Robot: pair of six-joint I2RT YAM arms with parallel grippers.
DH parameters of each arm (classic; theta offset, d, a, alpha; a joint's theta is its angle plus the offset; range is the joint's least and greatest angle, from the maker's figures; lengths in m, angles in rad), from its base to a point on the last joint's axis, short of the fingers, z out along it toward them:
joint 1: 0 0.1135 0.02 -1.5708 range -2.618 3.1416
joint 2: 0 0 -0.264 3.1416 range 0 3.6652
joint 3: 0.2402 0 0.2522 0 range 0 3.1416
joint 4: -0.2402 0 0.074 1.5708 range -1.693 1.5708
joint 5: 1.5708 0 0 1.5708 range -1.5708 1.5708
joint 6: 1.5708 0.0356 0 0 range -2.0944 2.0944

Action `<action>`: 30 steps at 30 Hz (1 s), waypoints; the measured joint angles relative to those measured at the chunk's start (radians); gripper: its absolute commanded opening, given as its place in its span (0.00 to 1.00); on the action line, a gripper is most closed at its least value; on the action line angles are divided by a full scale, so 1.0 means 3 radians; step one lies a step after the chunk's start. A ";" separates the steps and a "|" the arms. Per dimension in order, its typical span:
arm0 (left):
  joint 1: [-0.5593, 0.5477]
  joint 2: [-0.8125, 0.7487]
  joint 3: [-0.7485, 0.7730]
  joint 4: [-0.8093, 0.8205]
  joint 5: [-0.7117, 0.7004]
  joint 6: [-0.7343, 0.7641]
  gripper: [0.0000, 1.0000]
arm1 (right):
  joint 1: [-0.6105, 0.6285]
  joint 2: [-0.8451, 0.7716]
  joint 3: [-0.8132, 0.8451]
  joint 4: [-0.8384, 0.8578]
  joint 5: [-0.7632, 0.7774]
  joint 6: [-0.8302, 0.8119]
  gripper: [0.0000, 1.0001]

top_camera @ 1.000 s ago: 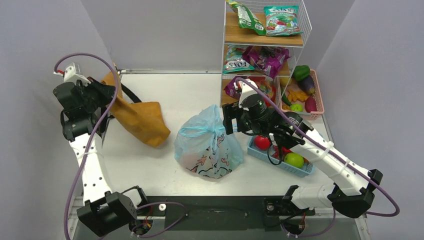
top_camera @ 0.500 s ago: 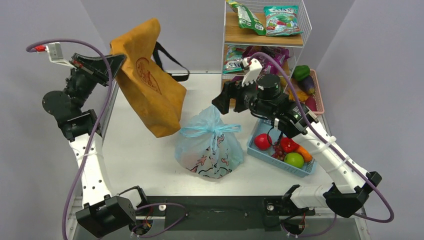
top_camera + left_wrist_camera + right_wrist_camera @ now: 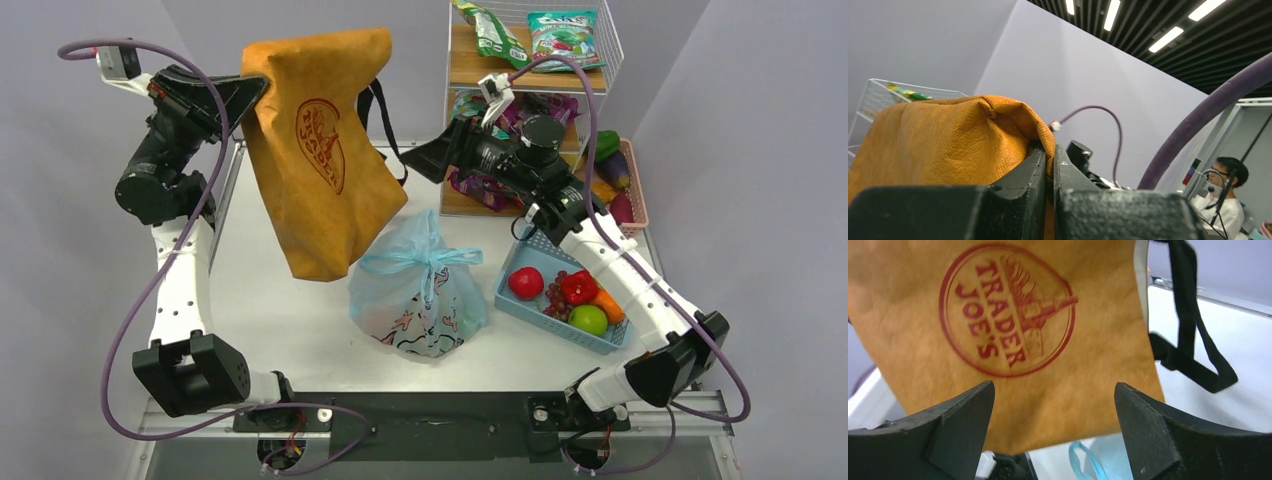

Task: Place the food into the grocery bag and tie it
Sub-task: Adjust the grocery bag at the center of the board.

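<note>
Grocery bag (image 3: 418,295) at middle of surface (image 3: 290,320), knot (image 3: 428,262) on top: thin plastic, probably soft, light, slippery; best hold at knot. Left tool (image 3: 254,86) clamped on orange tote (image 3: 320,170). Right tool (image 3: 409,160) apart, empty.

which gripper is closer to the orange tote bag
Left. The left gripper is shut on the orange tote at its top edge, holding it up. The right gripper is open, pointed at the tote's printed side from the right without gripping it.

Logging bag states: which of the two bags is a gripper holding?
The tan-orange Trader Joe's tote, hanging from the left gripper shut on its top edge. The light blue plastic bag sits knotted on the table.
</note>
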 measured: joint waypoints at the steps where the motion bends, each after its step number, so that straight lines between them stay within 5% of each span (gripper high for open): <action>1: -0.0028 0.0000 0.0017 0.0036 0.0001 -0.0045 0.00 | -0.0037 0.0036 -0.0023 0.0144 -0.0062 0.0099 0.84; 12: -0.0210 -0.0027 0.0292 0.0197 -0.0023 -0.0234 0.00 | -0.0161 0.0619 -0.0188 0.0960 -0.0490 0.0895 0.82; 30: -0.0253 -0.0048 0.0277 0.0197 -0.0090 -0.0233 0.00 | -0.0125 0.0649 -0.0624 0.1202 -0.0755 0.1047 0.82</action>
